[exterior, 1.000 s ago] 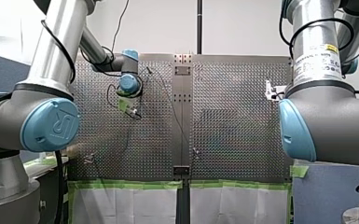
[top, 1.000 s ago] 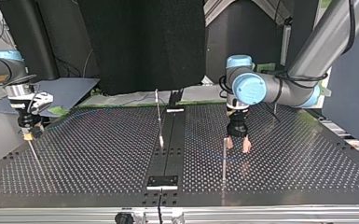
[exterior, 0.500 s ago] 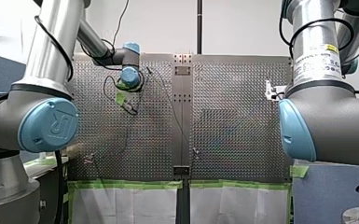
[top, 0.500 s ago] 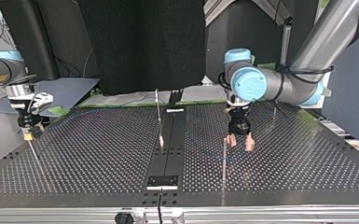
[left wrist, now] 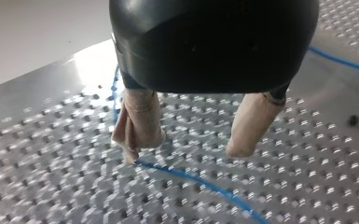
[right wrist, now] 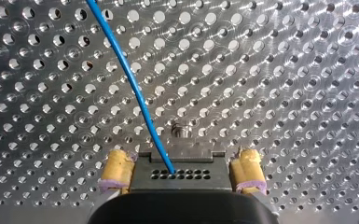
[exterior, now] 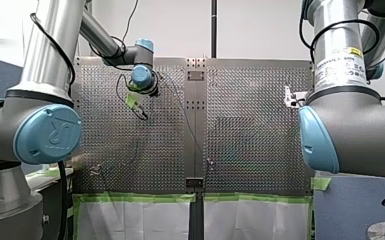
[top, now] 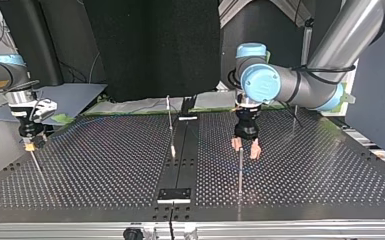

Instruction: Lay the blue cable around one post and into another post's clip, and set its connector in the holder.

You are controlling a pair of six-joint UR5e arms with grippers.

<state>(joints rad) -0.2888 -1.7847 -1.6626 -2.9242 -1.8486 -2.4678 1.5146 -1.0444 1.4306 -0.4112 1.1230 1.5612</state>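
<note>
The blue cable [left wrist: 192,178] lies on the perforated plate, passing just under one beige pad of my left gripper [left wrist: 193,140]. That gripper [top: 245,147] hangs open with nothing between its pads, just behind a thin metal post [top: 240,172]. At the top view's left edge my right gripper [top: 29,144] stays low by the plate's side. In its wrist view the yellow pads [right wrist: 116,173] stand on either side of the black connector block [right wrist: 182,171], where the cable [right wrist: 130,79] ends. They hold the block between them. A second post [top: 170,125] stands at the middle strip.
A dark centre strip [top: 182,150] splits the plate, with a small black plate [top: 174,194] at its near end in the top view. Another thin post [top: 294,117] stands behind my left arm. A bolt head [right wrist: 179,129] sits ahead of the connector. Green tape [exterior: 140,198] lines the plate's edge.
My left gripper, open throughout, has shifted slightly toward the top view's left and rear. The right arm has not moved.
</note>
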